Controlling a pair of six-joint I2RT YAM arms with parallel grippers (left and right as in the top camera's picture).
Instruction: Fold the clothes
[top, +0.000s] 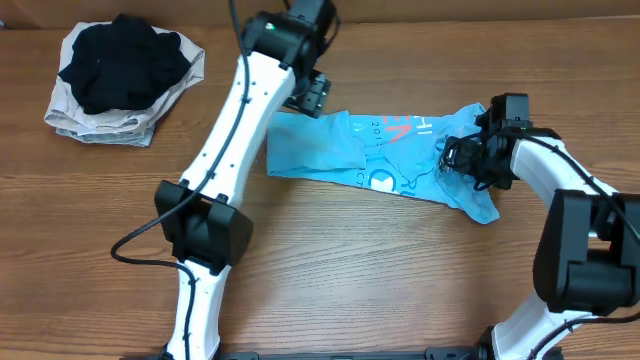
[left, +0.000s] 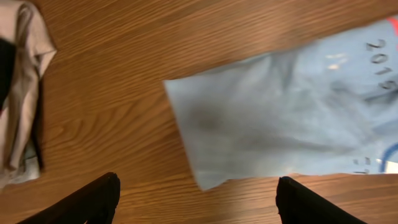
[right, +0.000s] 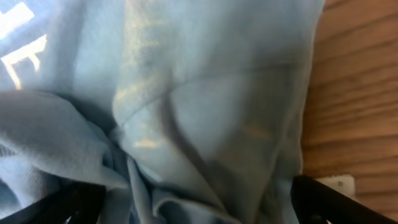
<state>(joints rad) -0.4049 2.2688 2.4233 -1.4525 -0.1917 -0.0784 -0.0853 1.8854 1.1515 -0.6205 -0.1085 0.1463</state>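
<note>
The clothes, a sky-blue T-shirt (top: 330, 150) with red and white lettering, lie folded into a long strip across the table's middle. My left gripper (top: 312, 95) hovers over the strip's far left end. In the left wrist view its gripper (left: 198, 200) is open, nothing between the fingers, and the shirt (left: 280, 118) has its corner just ahead of them. My right gripper (top: 465, 155) sits on the bunched right end. In the right wrist view that gripper (right: 199, 205) stands wide open, with folds of the shirt (right: 217, 106) lying between the fingers.
At the back left a black garment (top: 120, 60) rests on a folded beige cloth (top: 100, 125); the beige cloth (left: 25, 93) also shows at the left wrist view's left edge. Bare wood surrounds the shirt.
</note>
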